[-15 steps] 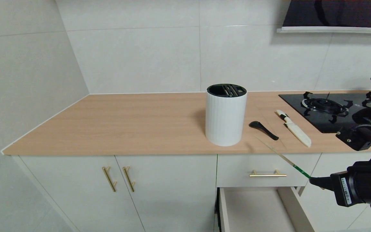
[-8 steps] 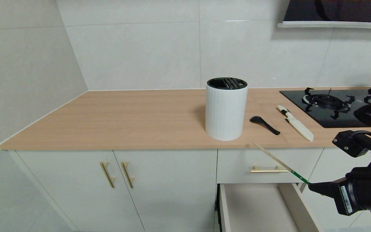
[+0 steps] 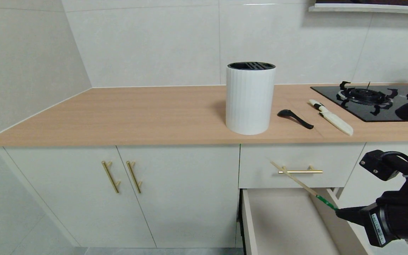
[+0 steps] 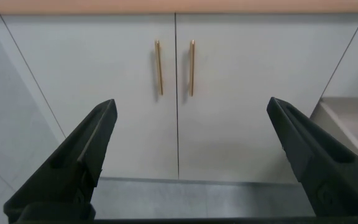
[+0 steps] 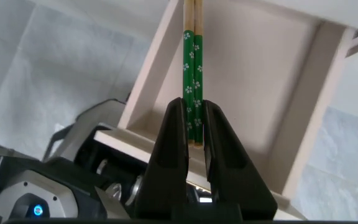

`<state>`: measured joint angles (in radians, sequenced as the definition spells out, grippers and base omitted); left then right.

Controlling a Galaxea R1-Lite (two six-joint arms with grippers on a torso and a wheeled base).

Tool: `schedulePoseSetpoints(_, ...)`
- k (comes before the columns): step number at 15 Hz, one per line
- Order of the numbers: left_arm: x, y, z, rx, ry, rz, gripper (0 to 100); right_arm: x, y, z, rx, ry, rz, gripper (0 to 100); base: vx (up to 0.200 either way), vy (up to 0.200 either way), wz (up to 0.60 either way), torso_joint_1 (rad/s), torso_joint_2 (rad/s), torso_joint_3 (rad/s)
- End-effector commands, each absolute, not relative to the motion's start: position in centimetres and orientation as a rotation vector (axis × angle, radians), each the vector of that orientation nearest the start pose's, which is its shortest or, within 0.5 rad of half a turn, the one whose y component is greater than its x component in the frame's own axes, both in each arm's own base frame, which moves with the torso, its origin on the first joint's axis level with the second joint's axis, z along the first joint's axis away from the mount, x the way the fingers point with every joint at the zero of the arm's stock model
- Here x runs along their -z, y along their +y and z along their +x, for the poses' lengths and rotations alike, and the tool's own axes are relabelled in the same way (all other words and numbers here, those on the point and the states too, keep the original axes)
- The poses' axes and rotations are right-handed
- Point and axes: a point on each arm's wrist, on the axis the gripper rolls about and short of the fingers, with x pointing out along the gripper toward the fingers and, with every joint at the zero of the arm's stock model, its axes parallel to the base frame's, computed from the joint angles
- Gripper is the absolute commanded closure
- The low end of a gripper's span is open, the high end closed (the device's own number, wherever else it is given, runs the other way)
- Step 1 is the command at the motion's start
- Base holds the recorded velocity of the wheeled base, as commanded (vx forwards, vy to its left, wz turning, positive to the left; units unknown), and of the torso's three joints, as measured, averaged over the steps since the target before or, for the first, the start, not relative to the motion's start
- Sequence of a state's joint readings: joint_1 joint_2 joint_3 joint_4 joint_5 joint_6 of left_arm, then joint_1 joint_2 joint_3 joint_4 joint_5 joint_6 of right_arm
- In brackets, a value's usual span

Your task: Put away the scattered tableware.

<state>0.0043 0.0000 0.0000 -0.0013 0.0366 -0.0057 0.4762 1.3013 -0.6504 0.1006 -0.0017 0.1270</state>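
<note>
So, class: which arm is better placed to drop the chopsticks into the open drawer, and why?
Right. Its gripper is shut on the chopsticks, which reach out over the open drawer. The left gripper is open and empty, facing the cupboard doors off to the side.

No text, label or number can be read.

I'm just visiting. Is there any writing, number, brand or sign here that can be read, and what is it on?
No text here is legible.
The white sticker behind the right end effector carries dark print, too small to read.
The chopsticks bear white flowers on green, no letters.
The white holder and the knife show no text.
</note>
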Motion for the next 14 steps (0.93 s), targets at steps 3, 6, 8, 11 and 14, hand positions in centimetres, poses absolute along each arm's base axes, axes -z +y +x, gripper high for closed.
schedulePoseSetpoints(3,-7.57,0.07,-2.27,-0.041,0.0,-0.006,0,-17.05,8.44,16.1,-0.408,0.778,-0.067,100,0.0,0.0,0.0,-0.185,0.47,0.292)
schedulePoseSetpoints(6,-7.57,0.07,-2.27,-0.041,0.0,-0.006,0,-16.93,8.47,16.15,-0.408,0.784,-0.068,100,0.0,0.0,0.0,-0.167,0.46,0.299)
schedulePoseSetpoints(8,-7.57,0.07,-2.27,-0.041,0.0,-0.006,0,-16.93,8.47,16.15,-0.408,0.784,-0.068,100,0.0,0.0,0.0,-0.144,0.45,0.308)
schedulePoseSetpoints(11,-7.57,0.07,-2.27,-0.041,0.0,-0.006,0,-16.89,8.51,16.15,-0.411,0.787,-0.071,100,0.0,0.0,0.0,-0.123,0.44,0.305)
schedulePoseSetpoints(14,-7.57,0.07,-2.27,-0.041,0.0,-0.006,0,-16.63,8.62,16.3,-0.415,0.798,-0.085,100,0.0,0.0,0.0,-0.033,0.15,0.105)
